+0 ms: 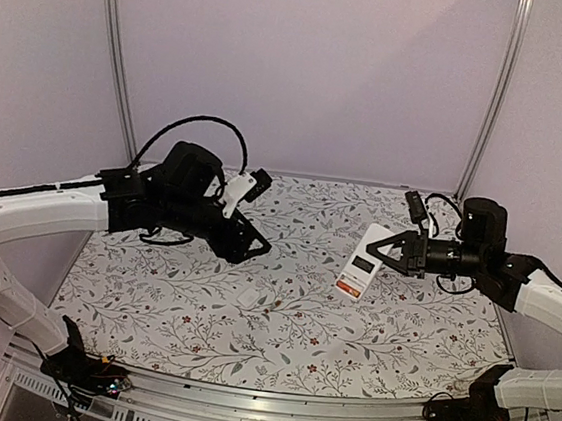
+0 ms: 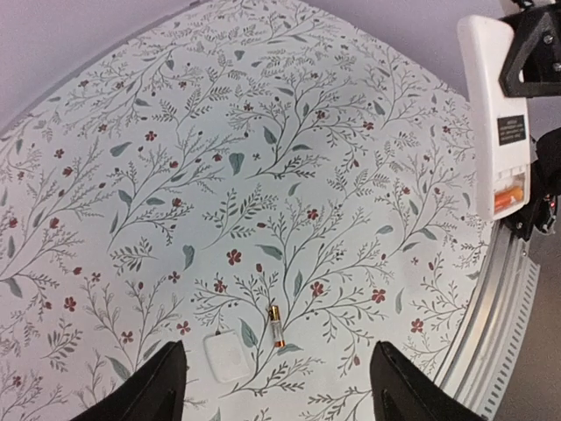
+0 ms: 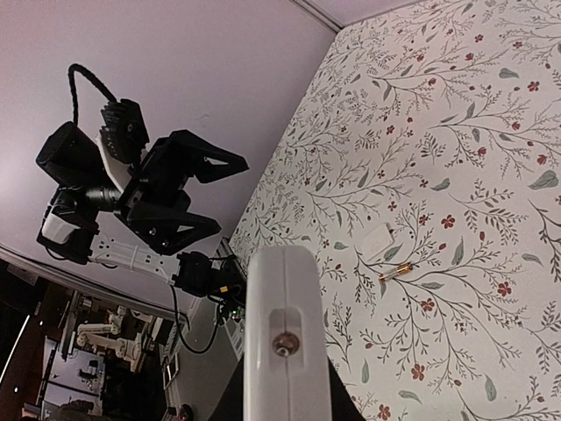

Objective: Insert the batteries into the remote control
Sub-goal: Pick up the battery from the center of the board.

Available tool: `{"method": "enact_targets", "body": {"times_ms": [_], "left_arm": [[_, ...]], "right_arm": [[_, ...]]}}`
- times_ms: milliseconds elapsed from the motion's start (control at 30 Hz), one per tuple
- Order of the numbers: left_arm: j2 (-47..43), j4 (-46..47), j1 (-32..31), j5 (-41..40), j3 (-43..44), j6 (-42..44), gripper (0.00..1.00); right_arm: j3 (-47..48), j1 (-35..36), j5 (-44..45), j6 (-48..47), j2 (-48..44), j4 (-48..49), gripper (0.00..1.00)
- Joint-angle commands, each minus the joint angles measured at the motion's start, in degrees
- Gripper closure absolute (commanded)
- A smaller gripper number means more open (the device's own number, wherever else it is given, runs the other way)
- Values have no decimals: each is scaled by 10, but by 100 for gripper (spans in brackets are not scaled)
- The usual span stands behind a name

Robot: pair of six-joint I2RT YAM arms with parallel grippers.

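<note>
Over floral table (image 1: pixel 198 333): I'm clamping remote (image 1: pixel 358 267) in right gripper (image 1: pixel 379 253), one battery (image 2: pixel 508 198) sitting in its recess; left gripper (image 2: pixel 279 379) spread, second battery (image 2: pixel 277 326) just ahead.

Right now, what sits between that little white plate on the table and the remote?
One loose battery, right beside the white plate; beyond it only bare table up to the remote. The left wrist view shows this.

The top external camera looks down from above and behind both arm bases (image 1: pixel 84 366) over the whole table (image 1: pixel 150 307). The left wrist camera looks down from well above it. The right wrist camera peers close along the remote control (image 3: pixel 280 333) toward the left arm (image 3: pixel 131 256). All three share the table's middle.
</note>
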Motion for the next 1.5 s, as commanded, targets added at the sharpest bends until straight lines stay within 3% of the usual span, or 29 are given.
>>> {"method": "enact_targets", "body": {"times_ms": [0,367,600,1133,1467], "left_arm": [[72,-175,-8,-61,65,50,30],[292,-238,-82,-105,191,-20,54],[373,-281,-96,-128,251,-34,60],[461,-303,-96,-138,287,-50,76],[472,-324,-99,-131,289,-106,92]], "right_arm": [[-18,-22,-1,-36,-15,-60,100],[-33,-40,4,-68,-25,-101,100],[-37,-48,2,-81,-34,-114,100],[-39,-50,-5,-87,-42,-121,100],[-35,-56,-7,-93,-47,-131,100]]}}
